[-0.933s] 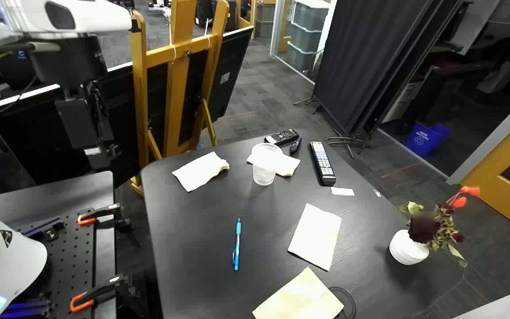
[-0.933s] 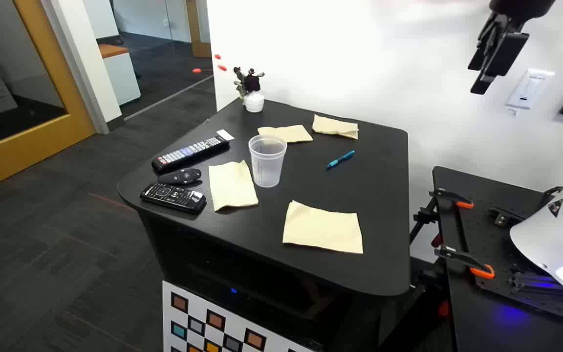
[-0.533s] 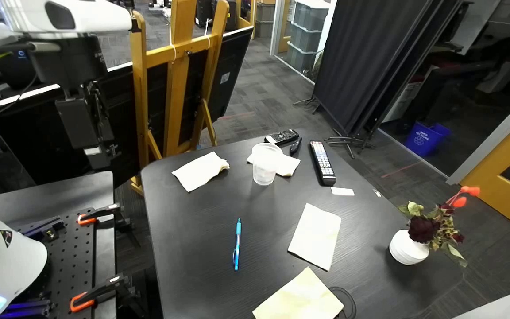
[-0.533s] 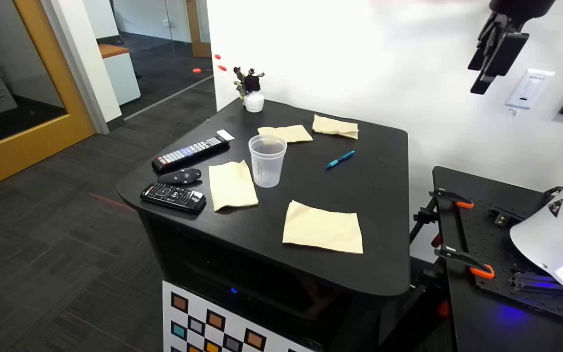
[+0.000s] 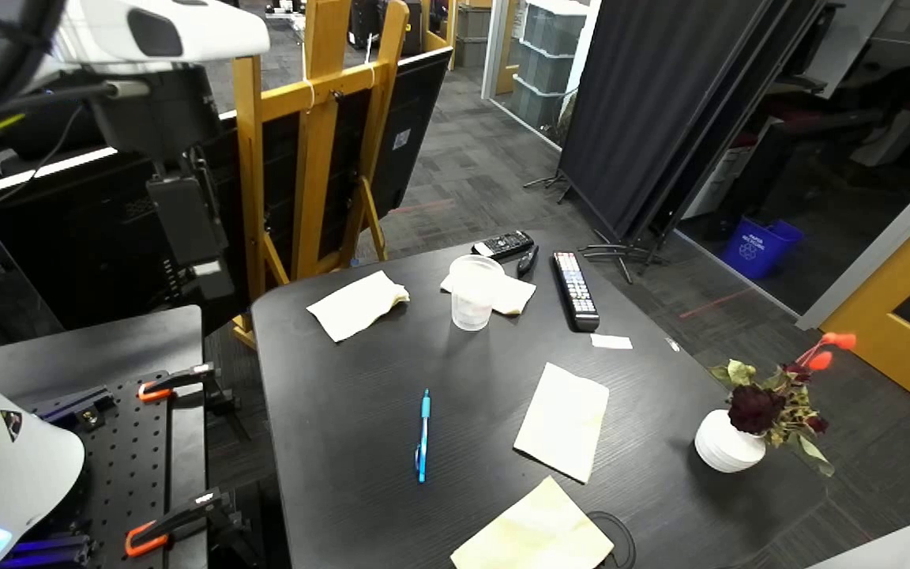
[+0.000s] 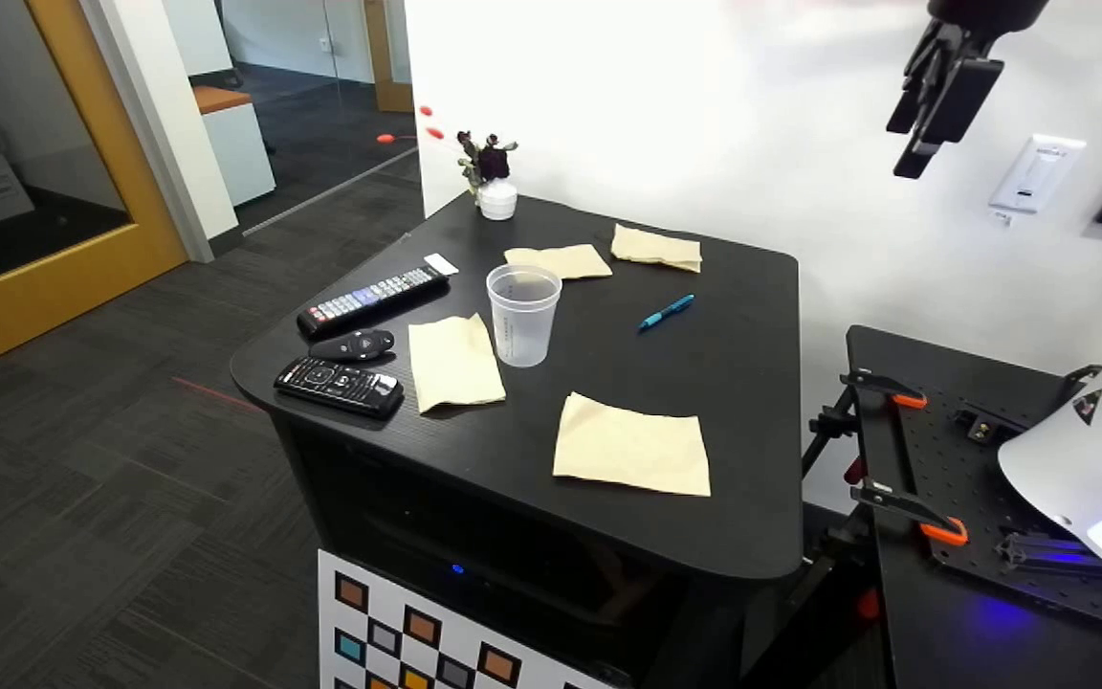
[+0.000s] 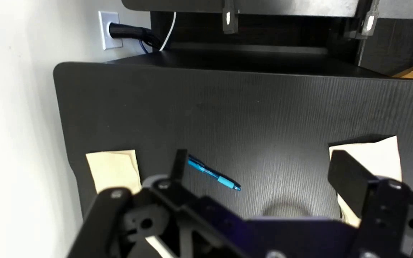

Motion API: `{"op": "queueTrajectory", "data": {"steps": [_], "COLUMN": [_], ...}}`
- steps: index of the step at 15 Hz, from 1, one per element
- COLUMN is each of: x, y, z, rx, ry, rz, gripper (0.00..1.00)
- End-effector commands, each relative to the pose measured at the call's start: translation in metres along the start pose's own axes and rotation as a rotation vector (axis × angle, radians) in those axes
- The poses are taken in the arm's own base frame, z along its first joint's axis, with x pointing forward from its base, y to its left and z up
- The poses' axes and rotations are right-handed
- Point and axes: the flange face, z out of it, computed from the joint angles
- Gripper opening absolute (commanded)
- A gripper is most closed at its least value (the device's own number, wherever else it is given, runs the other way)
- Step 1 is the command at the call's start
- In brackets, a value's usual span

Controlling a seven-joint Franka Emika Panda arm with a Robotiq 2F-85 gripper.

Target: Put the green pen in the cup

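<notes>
None of the task's handling is done yet, as far as the pictures show: the green pen [image 6: 667, 313] lies flat on the dark table [image 6: 733, 402], and the cup [image 6: 523, 316] stands upright well to its left in an exterior view, with no pen in it. (The pen leans more to teal than to green, but it is the only pen in sight.) The gripper [image 7: 262, 168] hangs high, well apart from the tabletop in both exterior views, and the wrist view shows its fingers spread wide with nothing held between them. In the wrist view the pen appears between those fingers, nearer the one on the left, though this is only a line of sight, not contact. I take this for the approach at most, so nearly everything is left: come over and down to the pen, close across its slim barrel, lift it, carry it left to the cup, stand it more upright above the rim, and let go. A folded sheet of paper [image 6: 456, 364] lies just left of the cup; whether the two touch I cannot tell. Since the pen lies slanted between the fingers, the wrist will probably need some turning first.
</notes>
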Motion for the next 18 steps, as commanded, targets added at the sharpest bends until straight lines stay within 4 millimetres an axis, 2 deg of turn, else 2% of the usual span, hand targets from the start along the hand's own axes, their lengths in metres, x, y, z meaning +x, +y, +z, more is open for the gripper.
{"op": "queueTrajectory", "data": {"steps": [1, 5, 6, 8, 12, 16, 18], "x": [0.040, 0.067, 0.047, 0.052, 0.050, 0.074, 0.086], "y": [0.016, 0.031, 0.023, 0.026, 0.025, 0.030, 0.032], "z": [0.006, 0.018, 0.015, 0.021, 0.018, 0.026, 0.038], "rx": [0.011, 0.053, 0.049, 0.055, 0.053, 0.015, -0.012], "ry": [0.009, -0.018, 0.005, -0.010, -0.003, 0.068, 0.081], "rz": [-0.108, -0.270, -0.206, -0.213, -0.215, -0.263, -0.300], "gripper": [1.00, 1.00, 1.00, 1.00, 1.00, 1.00, 1.00]}}
